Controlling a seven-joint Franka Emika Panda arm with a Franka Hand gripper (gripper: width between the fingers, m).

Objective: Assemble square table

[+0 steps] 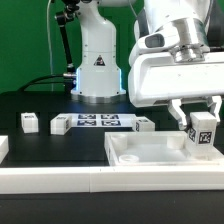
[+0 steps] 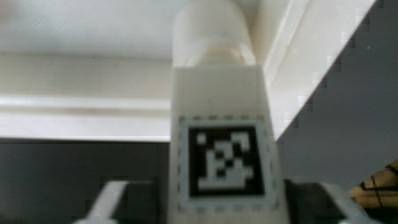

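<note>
**Tool.** The gripper (image 1: 200,127) stands over the exterior view's right end of the tabletop slab (image 1: 140,152), fingers pointing down, one on each side of an upright table leg (image 1: 203,136). In the wrist view the leg (image 2: 221,120) fills the space between the fingers (image 2: 114,205), tag facing the camera. Whether the pads press on it or stand just off it cannot be told.

**Task parts.** The slab lies flat on the black table (image 1: 60,150), raised rim up. The straddled leg is at the slab's right-hand near corner, and its foot is hidden behind the rim. Three loose legs lie behind the slab, well apart from it: one (image 1: 29,122) at the exterior view's left, one (image 1: 59,125) just beside the marker board (image 1: 97,121), and one (image 1: 143,124) at the board's other end.

**Edges and room.** The border bar (image 1: 90,180) runs along the near edge, touching or almost touching the slab's front rim. Bare black surface lies to the slab's left. The robot base (image 1: 98,65) stands behind the marker board.
</note>
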